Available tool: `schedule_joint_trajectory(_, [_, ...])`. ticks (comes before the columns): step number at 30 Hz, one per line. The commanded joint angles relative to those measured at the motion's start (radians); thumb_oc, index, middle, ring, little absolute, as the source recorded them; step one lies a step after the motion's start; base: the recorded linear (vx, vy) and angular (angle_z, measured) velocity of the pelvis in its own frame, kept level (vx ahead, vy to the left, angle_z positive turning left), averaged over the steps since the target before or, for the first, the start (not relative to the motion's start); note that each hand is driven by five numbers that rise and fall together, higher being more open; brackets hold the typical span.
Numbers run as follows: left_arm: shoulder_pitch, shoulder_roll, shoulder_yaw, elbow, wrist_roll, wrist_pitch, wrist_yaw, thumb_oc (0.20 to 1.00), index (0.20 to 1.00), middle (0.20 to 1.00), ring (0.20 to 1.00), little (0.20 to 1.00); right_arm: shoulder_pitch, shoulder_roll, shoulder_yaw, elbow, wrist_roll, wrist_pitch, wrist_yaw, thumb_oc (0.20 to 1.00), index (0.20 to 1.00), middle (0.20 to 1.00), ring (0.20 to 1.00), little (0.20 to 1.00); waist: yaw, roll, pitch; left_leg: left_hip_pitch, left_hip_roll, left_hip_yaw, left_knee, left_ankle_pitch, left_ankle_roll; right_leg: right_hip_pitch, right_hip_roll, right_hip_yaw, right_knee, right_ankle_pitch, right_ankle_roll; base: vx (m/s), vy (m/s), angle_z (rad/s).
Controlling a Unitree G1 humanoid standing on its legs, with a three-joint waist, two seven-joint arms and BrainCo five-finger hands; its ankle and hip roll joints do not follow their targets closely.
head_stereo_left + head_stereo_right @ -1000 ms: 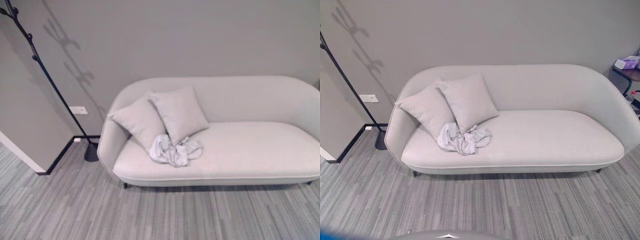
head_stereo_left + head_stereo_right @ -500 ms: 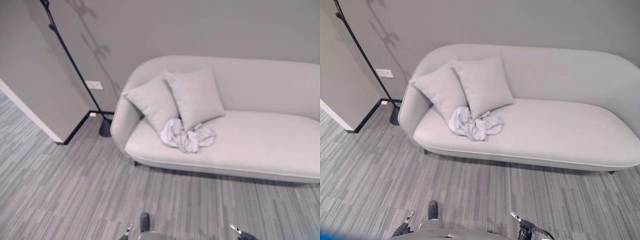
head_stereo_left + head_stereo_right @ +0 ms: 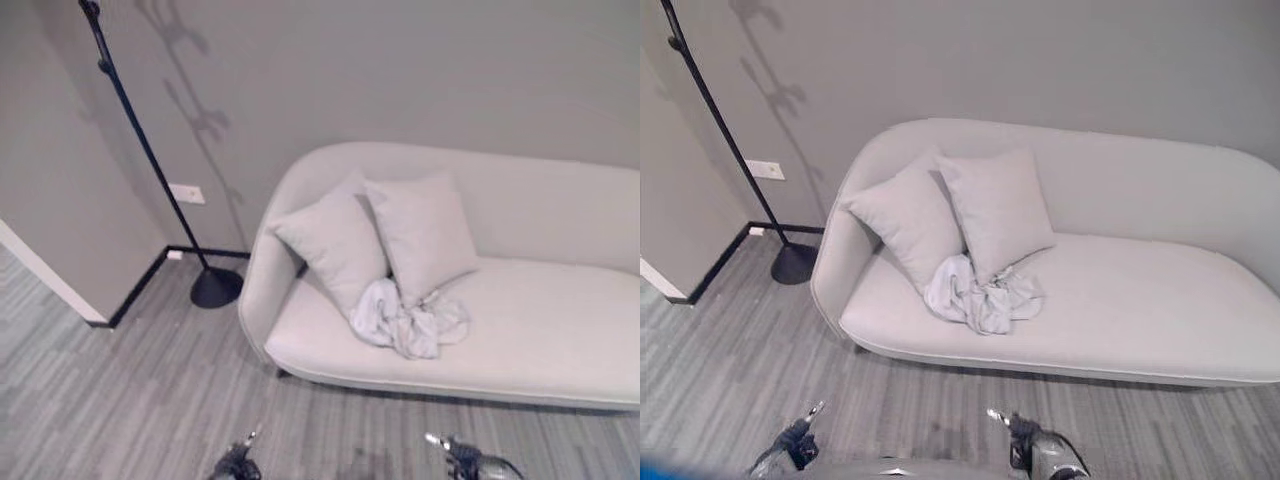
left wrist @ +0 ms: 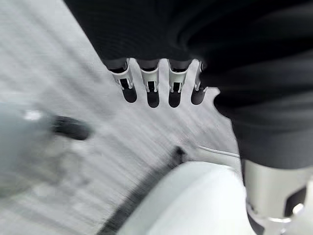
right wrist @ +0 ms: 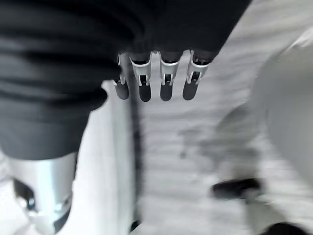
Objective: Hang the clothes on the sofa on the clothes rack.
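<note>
**Left eye view: garment on sofa, hands empty**

I note the crumpled clothes (image 3: 409,320) on the sofa (image 3: 540,330) seat, against two cushions (image 3: 385,245). Clothes rack (image 3: 150,165) stands beside the sofa's end. Left hand (image 4: 154,85) and right hand (image 5: 156,81) hang low, fingers relaxed, holding nothing.

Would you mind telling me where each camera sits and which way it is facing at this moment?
Left eye view: on the head, looking down at the sofa, the crumpled clothes and the clothes rack; both hands at the bottom edge.
Right eye view: beside it, same scene; left hand and right hand low.
Left wrist view: along the left hand's straight fingers toward the floor.
Right wrist view: along the right hand's straight fingers toward the floor.
Both eye views share the sofa, two cushions and clothes.
</note>
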Motion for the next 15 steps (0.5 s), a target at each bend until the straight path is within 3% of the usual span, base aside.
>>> schedule_joint_trajectory(1, [0.033, 0.020, 0.028, -0.014, 0.030, -0.015, 0.012, 1.000, 1.000, 1.000, 1.000, 1.000, -0.022, -0.034, 0.006, -0.056, -0.061, -0.020, -0.051, 1.000, 1.000, 1.000, 1.000, 1.000, -0.012, -0.013, 0.055, -0.059, 0.026, -0.018, 0.079, -0.055, -0.012, 0.043, 0.022, -0.072, -0.035, 0.103, -0.013, 0.17, 0.087, -0.19])
schedule_joint_trajectory(3, [0.048, 0.014, 0.031, -0.034, 0.027, -0.016, 0.011, 1.000, 1.000, 1.000, 1.000, 1.000, -0.005, -0.071, 0.003, -0.182, -0.122, -0.020, -0.091, 1.000, 1.000, 1.000, 1.000, 1.000, -0.037, 0.007, 0.069, -0.011, 0.034, -0.021, 0.047, -0.057, -0.021, -0.019, 0.068, -0.093, -0.088, 0.020, -0.036, 0.20, 0.024, -0.14])
schedule_joint_trajectory(5, [0.065, -0.001, 0.031, -0.063, 0.046, -0.013, 0.024, 1.000, 1.000, 1.000, 1.000, 1.000, 0.014, -0.125, -0.015, -0.339, -0.265, -0.004, -0.164, 1.000, 1.000, 1.000, 1.000, 1.000, -0.055, 0.020, 0.085, 0.028, 0.046, -0.023, 0.020, -0.064, -0.042, -0.042, 0.114, -0.125, -0.295, -0.005, -0.034, 0.28, -0.140, 0.02])
schedule_joint_trajectory(6, [0.070, -0.009, 0.039, -0.061, 0.058, -0.010, 0.031, 1.000, 1.000, 1.000, 1.000, 1.000, 0.028, -0.155, -0.054, -0.434, -0.311, 0.008, -0.207, 1.000, 1.000, 1.000, 1.000, 1.000, -0.077, 0.015, 0.096, 0.054, 0.047, -0.038, 0.011, -0.079, -0.060, -0.070, 0.157, -0.064, -0.469, 0.014, -0.017, 0.25, -0.177, 0.04])
schedule_joint_trajectory(7, [0.071, -0.010, 0.038, -0.061, 0.058, -0.009, 0.031, 1.000, 1.000, 1.000, 1.000, 1.000, 0.032, -0.156, -0.055, -0.439, -0.312, 0.012, -0.207, 1.000, 1.000, 1.000, 1.000, 1.000, -0.075, 0.019, 0.097, 0.057, 0.050, -0.037, 0.011, -0.080, -0.062, -0.062, 0.162, -0.065, -0.480, 0.019, -0.018, 0.22, -0.218, 0.05])
schedule_joint_trajectory(8, [0.067, -0.016, 0.045, -0.054, 0.075, -0.015, 0.041, 1.000, 1.000, 1.000, 1.000, 1.000, 0.049, -0.179, -0.084, -0.507, -0.363, 0.022, -0.237, 1.000, 1.000, 1.000, 1.000, 1.000, -0.091, 0.003, 0.109, 0.063, 0.052, -0.036, 0.007, -0.076, -0.071, -0.089, 0.175, -0.003, -0.588, 0.081, -0.004, 0.24, -0.213, 0.21])
schedule_joint_trajectory(9, [0.070, -0.027, 0.046, -0.058, 0.093, -0.016, 0.043, 1.000, 1.000, 1.000, 1.000, 1.000, 0.074, -0.199, -0.116, -0.564, -0.427, 0.039, -0.273, 1.000, 1.000, 1.000, 1.000, 1.000, -0.109, -0.002, 0.113, 0.082, 0.054, -0.059, 0.007, -0.091, -0.080, -0.106, 0.186, 0.079, -0.651, 0.114, 0.014, 0.31, -0.275, 0.40])
schedule_joint_trajectory(10, [0.073, -0.029, 0.045, -0.061, 0.104, -0.020, 0.046, 1.000, 1.000, 1.000, 1.000, 1.000, 0.087, -0.204, -0.126, -0.575, -0.452, 0.041, -0.283, 1.000, 1.000, 1.000, 1.000, 1.000, -0.114, -0.008, 0.111, 0.087, 0.054, -0.067, 0.007, -0.096, -0.086, -0.117, 0.184, 0.111, -0.671, 0.129, 0.018, 0.24, -0.165, 0.49])
schedule_joint_trajectory(13, [0.087, -0.038, 0.052, -0.062, 0.122, -0.027, 0.045, 1.000, 1.000, 1.000, 1.000, 1.000, 0.108, -0.219, -0.148, -0.581, -0.514, 0.048, -0.315, 1.000, 1.000, 1.000, 1.000, 1.000, -0.110, -0.022, 0.094, 0.110, 0.057, -0.106, 0.007, -0.115, -0.103, -0.083, 0.183, 0.122, -0.713, 0.144, 0.021, 0.30, -0.222, 0.62])
schedule_joint_trajectory(15, [0.111, -0.042, 0.081, -0.068, 0.096, -0.027, 0.050, 1.000, 1.000, 1.000, 1.000, 1.000, 0.108, -0.243, -0.138, -0.578, -0.560, 0.051, -0.311, 1.000, 1.000, 1.000, 1.000, 1.000, -0.105, -0.017, 0.081, 0.119, 0.086, -0.121, 0.007, -0.114, -0.114, -0.081, 0.203, 0.108, -0.696, 0.137, 0.013, 0.23, -0.223, 0.48])
